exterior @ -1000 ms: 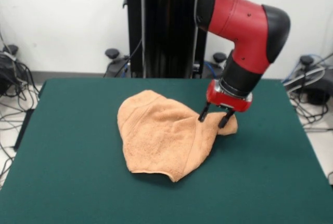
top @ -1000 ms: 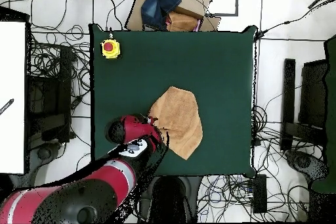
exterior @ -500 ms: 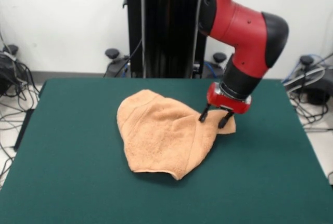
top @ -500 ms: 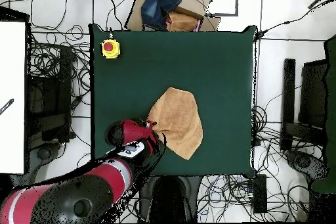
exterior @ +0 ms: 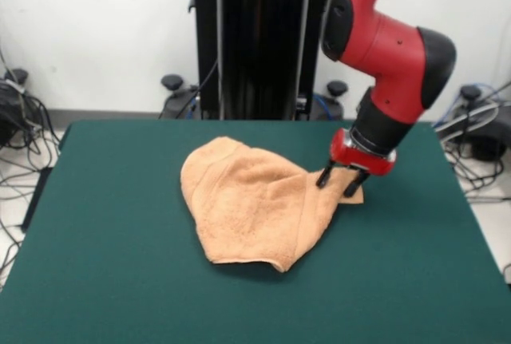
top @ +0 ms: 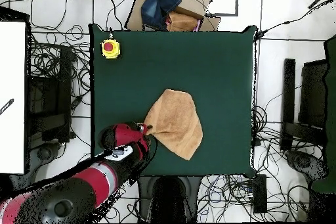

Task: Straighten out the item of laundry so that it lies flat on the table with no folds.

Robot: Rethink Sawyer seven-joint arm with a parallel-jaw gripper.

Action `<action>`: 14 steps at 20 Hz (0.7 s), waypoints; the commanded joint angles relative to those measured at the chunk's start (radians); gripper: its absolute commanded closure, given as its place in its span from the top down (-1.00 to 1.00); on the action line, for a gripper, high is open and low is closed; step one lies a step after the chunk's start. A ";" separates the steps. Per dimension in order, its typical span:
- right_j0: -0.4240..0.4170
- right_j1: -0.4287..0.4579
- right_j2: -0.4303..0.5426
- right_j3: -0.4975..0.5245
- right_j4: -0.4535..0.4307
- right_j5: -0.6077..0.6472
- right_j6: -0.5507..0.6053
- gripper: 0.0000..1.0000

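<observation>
Open pincer at the right corner of a peach terry towel (exterior: 254, 204) on the green tabletop (exterior: 104, 280); soft, light cloth, best gripped at hemmed corners.

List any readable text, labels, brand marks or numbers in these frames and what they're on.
None can be read.
Red and black arm's gripper: no legible marking.
Peach-orange terry-cloth towel: no tag or print showing.
Dark green felt-covered table: bare of any text.
Yellow box with a red button at a table corner: a tiny mark sits above it, too small to read.
</observation>
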 commanded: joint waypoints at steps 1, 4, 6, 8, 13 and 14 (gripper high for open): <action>0.037 0.053 0.045 -0.092 0.093 0.104 0.268 1.00; 0.007 0.041 0.082 -0.077 0.088 0.069 0.252 1.00; -0.015 0.033 0.108 -0.063 0.080 0.035 0.243 1.00; -0.024 0.028 0.116 -0.054 0.075 0.026 0.242 1.00; -0.066 -0.004 0.151 -0.008 0.039 -0.019 0.232 1.00; -0.072 -0.007 0.155 -0.002 0.034 -0.028 0.232 1.00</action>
